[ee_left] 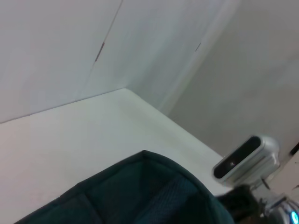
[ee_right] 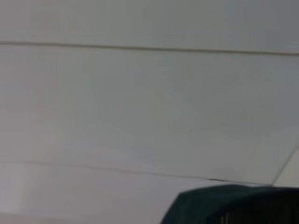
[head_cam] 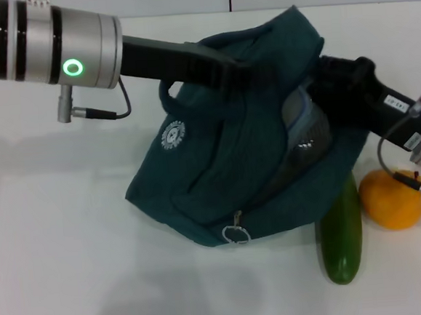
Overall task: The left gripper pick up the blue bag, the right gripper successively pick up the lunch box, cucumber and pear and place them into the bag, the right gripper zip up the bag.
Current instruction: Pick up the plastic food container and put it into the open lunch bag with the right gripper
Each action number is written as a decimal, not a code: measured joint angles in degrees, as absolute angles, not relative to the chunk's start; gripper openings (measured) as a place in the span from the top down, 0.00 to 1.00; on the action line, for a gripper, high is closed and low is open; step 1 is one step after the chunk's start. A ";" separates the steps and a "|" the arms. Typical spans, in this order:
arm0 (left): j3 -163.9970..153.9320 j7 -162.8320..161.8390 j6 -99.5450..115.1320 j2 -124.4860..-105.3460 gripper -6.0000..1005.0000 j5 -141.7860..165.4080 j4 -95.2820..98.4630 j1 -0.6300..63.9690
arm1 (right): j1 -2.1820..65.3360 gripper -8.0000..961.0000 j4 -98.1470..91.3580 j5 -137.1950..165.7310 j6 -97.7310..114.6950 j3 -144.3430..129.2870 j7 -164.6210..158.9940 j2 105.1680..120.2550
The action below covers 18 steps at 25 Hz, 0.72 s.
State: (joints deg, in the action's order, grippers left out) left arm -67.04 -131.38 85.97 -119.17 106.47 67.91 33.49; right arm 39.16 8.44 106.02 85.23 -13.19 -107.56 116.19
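Note:
The blue bag stands tilted on the white table, its opening turned to the right and its zipper ring pull at the front. My left gripper is shut on the bag's top edge and holds it up. My right gripper reaches into the opening from the right, its tip hidden by the fabric. The lunch box shows partly inside the opening. The cucumber lies on the table at the bag's right corner. The pear sits beside it, under the right arm. The bag also shows in the left wrist view and the right wrist view.
The white table spreads to the left and front of the bag. The camera on my right arm shows at the right in the left wrist view. Pale walls lie behind.

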 joint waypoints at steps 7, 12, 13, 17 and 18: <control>-65.39 -131.46 86.10 -118.98 0.94 106.35 67.72 33.92 | 40.65 0.85 7.53 109.68 83.74 -13.23 -107.31 116.19; -63.79 -131.45 86.11 -118.71 0.94 106.69 67.53 34.12 | 40.27 0.82 6.00 109.87 83.00 -13.26 -107.28 116.19; -63.74 -131.44 86.09 -118.62 0.94 106.69 67.45 34.17 | 40.09 0.80 5.51 109.89 82.99 -13.27 -107.24 116.19; -63.71 -131.33 85.93 -118.50 0.94 106.72 67.26 34.31 | 39.78 0.72 4.62 109.78 82.94 -12.93 -106.05 116.19; -63.70 -131.31 85.80 -118.50 0.94 106.73 67.25 34.32 | 39.67 0.71 4.54 109.53 82.90 -12.78 -104.88 116.18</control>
State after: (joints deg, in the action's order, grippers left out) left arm -63.70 -131.31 85.80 -118.50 106.73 67.25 34.32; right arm 39.67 4.54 109.53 82.90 -12.79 -104.88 116.18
